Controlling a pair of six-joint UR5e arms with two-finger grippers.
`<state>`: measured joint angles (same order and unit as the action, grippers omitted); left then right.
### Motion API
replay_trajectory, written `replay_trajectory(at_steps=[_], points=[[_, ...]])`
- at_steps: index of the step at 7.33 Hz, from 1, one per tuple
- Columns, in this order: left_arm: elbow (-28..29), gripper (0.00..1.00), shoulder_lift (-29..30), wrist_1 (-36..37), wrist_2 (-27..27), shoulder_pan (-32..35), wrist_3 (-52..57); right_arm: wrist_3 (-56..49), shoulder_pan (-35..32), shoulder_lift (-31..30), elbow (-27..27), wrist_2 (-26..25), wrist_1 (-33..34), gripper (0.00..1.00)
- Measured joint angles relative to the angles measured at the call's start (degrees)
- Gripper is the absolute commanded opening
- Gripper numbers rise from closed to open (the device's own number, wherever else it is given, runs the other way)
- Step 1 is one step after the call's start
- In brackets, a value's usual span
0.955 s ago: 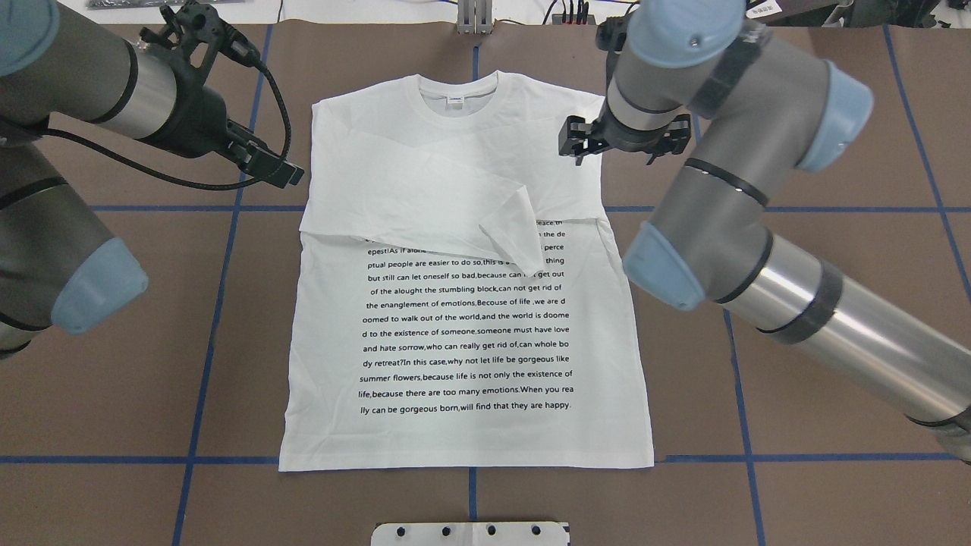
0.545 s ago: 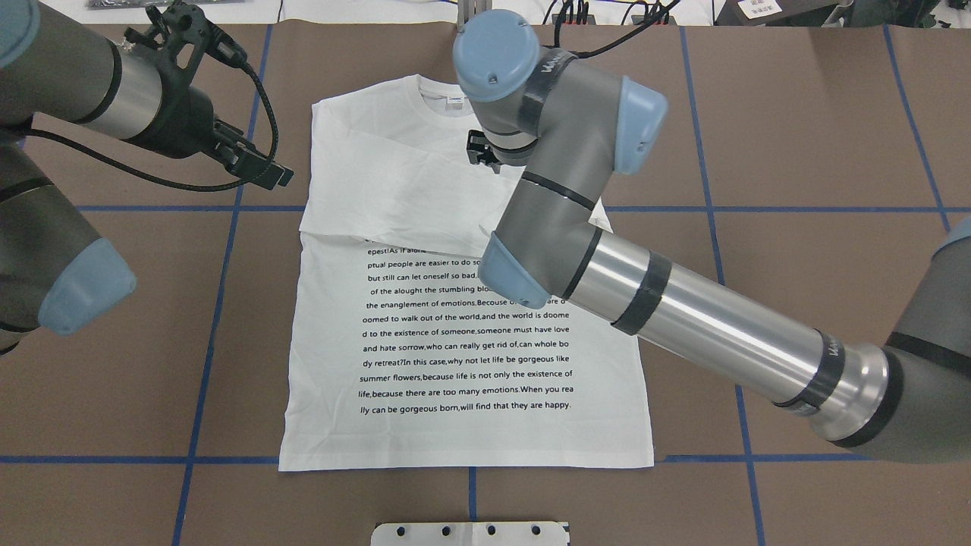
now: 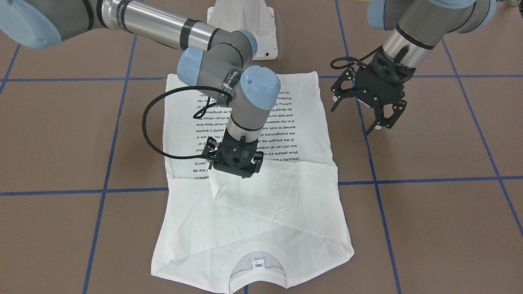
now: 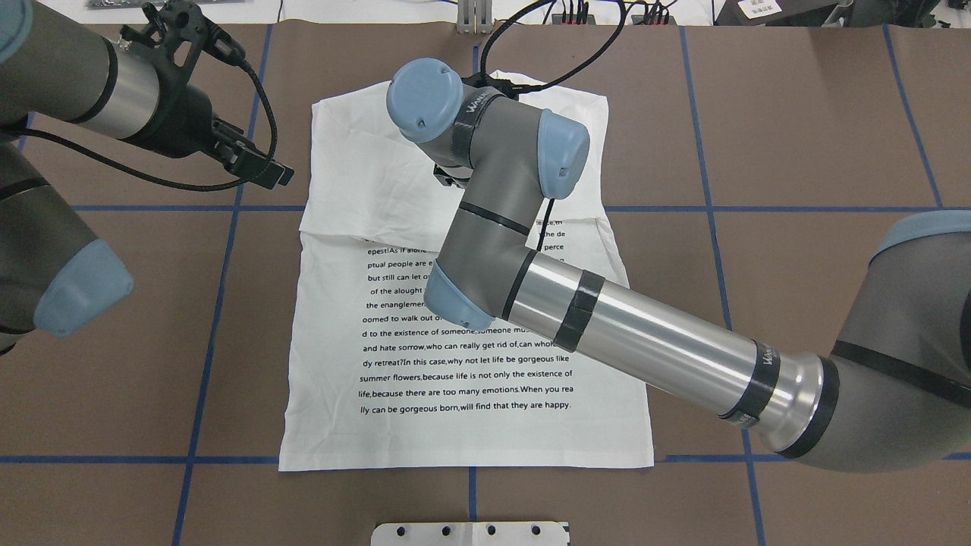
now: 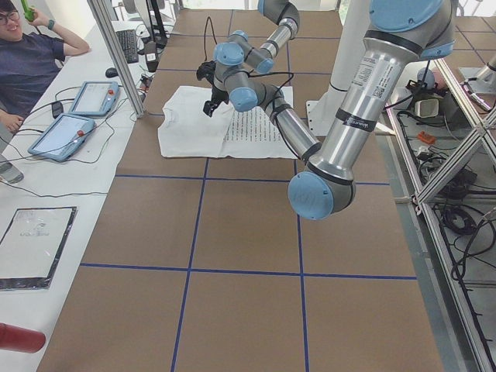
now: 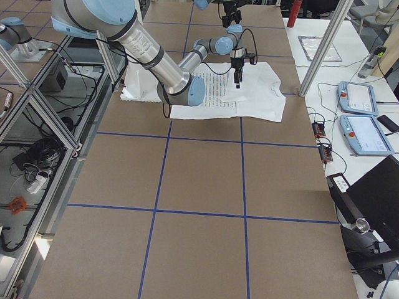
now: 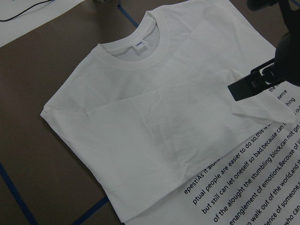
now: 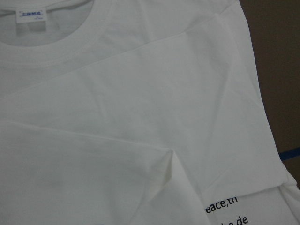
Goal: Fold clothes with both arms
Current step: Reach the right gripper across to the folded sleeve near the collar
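Front-facing view: the white long-sleeved cotton T-shirt (image 3: 286, 204) lies flat on the brown, blue-taped desk (image 3: 429, 228), collar toward the camera, sleeves folded across the chest. The right pincer (image 3: 235, 169) points down at the folded sleeve; it is wide open. The left pincer (image 3: 354, 117) hangs beside the shirt, jaws wide apart, empty.

Overhead view: the right arm (image 4: 637, 334) crosses the black printed text block (image 4: 463, 379).

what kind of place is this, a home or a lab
Most likely a robotics lab workcell. A left arm and right arm reach over a brown table gridded in blue tape, teach pendants lie on a side bench near a person, and aluminium framing with loose cables flanks the table.
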<state>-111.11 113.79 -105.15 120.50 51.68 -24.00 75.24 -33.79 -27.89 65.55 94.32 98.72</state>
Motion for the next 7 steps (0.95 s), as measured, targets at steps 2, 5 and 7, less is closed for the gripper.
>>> replay_trajectory(at_steps=[2,5,7], points=[[-0.16,1.0,-0.04,0.03,0.0,-0.11,-0.05,2.91,0.29,1.15,-4.29,-1.46,-1.59,0.96],[-0.21,1.0,-0.12,0.03,0.02,-0.13,-0.05,4.57,0.54,2.02,-8.6,-3.65,-2.81,0.96],[-0.22,1.0,-0.14,0.03,0.0,-0.13,-0.08,2.95,1.15,1.84,-9.1,-5.25,-2.59,0.97]])
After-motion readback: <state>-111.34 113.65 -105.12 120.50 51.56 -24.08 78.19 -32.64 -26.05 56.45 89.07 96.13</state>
